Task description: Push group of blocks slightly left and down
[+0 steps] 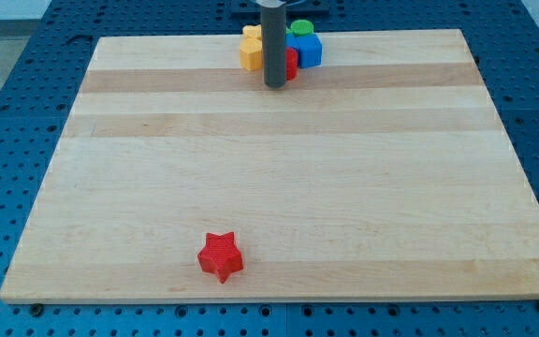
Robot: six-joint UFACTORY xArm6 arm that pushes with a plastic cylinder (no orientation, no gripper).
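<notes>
A tight group of blocks sits at the view's top centre of the wooden board (279, 187): a yellow block (251, 53) on the left, with an orange-yellow one (251, 33) behind it, a red block (291, 64) partly hidden by the rod, a blue cube (308, 51) on the right and a green round block (301, 28) behind it. My tip (275, 86) rests just below the group, in front of the red block and between the yellow block and the blue cube. Whether it touches them I cannot tell.
A lone red star block (221, 256) lies near the board's bottom edge, left of centre. The board rests on a blue perforated table (7, 112). The group stands close to the board's top edge.
</notes>
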